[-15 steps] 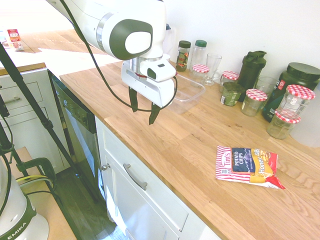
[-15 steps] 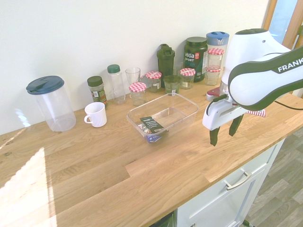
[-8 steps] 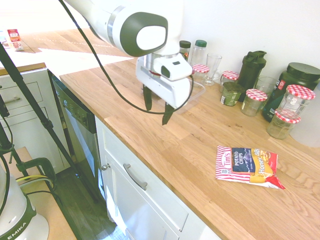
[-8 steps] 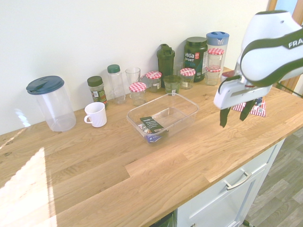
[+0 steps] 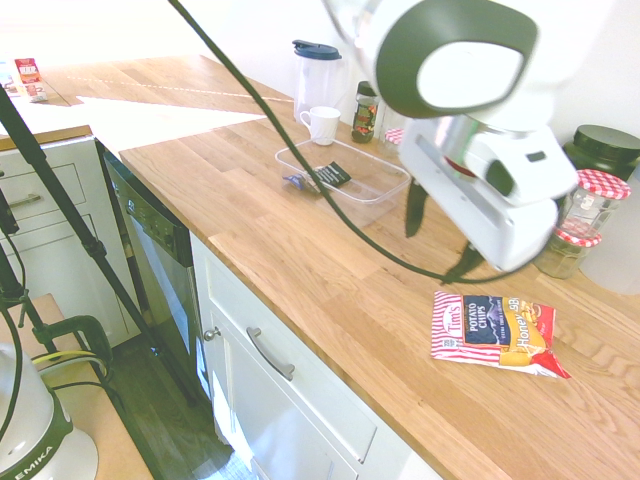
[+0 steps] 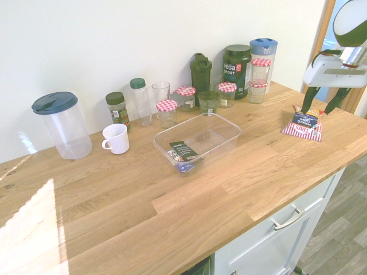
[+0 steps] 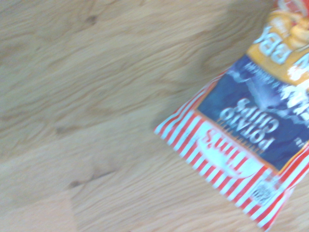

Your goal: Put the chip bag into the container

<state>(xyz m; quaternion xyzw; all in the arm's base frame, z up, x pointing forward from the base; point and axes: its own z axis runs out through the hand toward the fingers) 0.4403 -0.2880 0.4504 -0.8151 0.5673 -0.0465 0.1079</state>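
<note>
On the bench (image 5: 330, 270), first exterior view: end effector (image 5: 440, 240) spread, empty, above the flat chip bag (image 5: 497, 333). Second exterior view: container (image 6: 198, 140) well apart, holding a dark packet (image 6: 184, 150). Wrist view: only the bag's blurred striped print on wood.

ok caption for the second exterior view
Open pincer above the chip bag; the container sits mid-counter.

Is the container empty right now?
No, in the second exterior view the container already holds a small dark packet near one end, while the chip bag lies apart on the counter.
</note>
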